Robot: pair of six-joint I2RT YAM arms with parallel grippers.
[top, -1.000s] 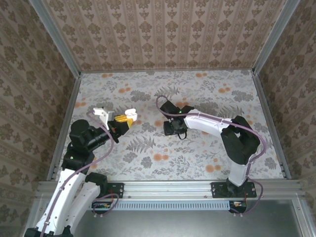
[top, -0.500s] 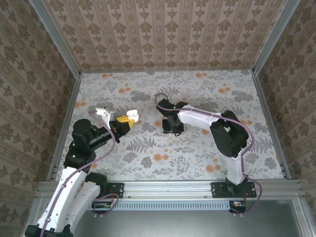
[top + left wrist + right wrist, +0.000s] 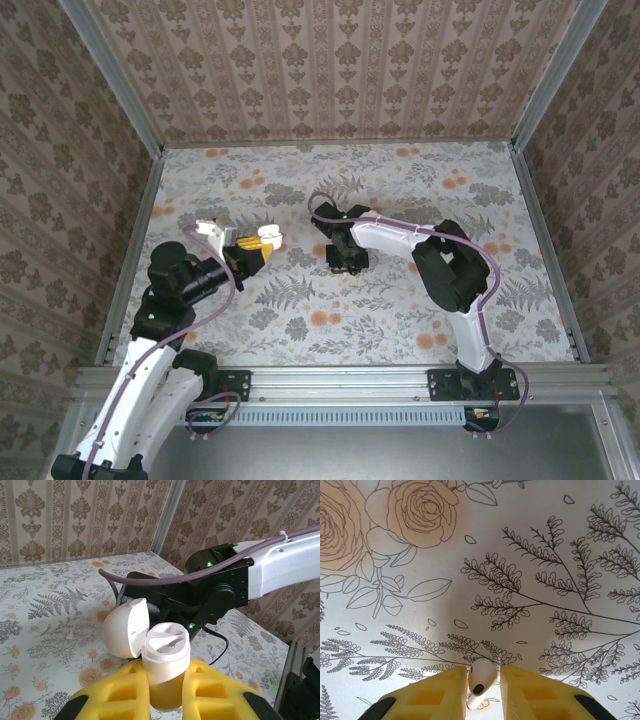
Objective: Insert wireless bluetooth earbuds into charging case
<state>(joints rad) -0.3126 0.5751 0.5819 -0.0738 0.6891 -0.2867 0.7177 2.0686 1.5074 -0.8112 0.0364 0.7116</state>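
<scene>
Left gripper [image 3: 165, 682] is clamped low on the slick-looking charging case [image 3: 166, 652], lid at 10 o'clock; right gripper [image 3: 484, 681] pinches the tiny, light earbud [image 3: 483, 672].

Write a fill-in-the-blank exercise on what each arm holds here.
The left arm's yellow foam fingers grip a small glossy white plastic charging case whose hinged lid is ____.
The right arm's yellow foam fingers pinch a small white ____.
That item is not yet inside the ____.
Missing: open; earbud; case.
</scene>
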